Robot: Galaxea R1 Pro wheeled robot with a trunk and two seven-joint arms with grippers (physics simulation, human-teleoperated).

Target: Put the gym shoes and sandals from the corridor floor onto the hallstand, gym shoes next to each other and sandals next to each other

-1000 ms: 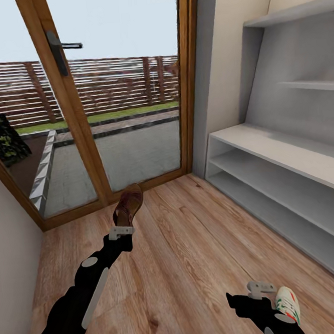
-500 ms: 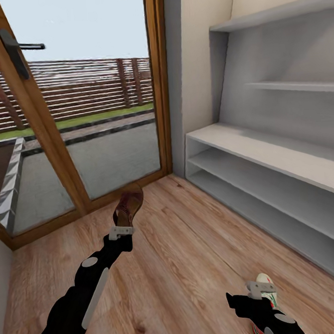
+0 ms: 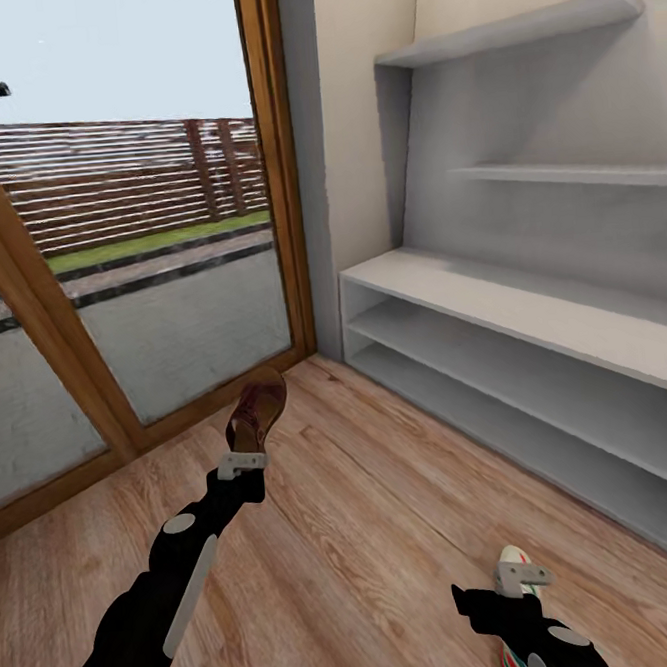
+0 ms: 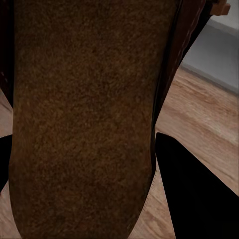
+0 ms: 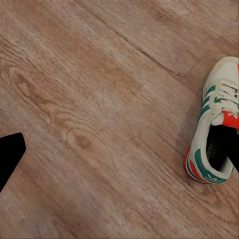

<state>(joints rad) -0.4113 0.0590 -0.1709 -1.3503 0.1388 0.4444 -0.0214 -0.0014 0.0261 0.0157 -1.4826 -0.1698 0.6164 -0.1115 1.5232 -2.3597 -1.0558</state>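
Left pincer (image 3: pixel 242 464) pinches a sandal (image 3: pixel 256 412), held up off the floor (image 3: pixel 369 531); the footbed crowds the left wrist view. Right pincer (image 3: pixel 520 575) is spread, one finger apparently dipping into a gym shoe (image 5: pixel 211 142) on the floor below it, hard to be sure. Over the last second the view has swung right: door slid off left, rack (image 3: pixel 538 378) now more central. Arms hold the same pose, so the base is turning toward the rack. Shelves look bare; nothing placed yet.
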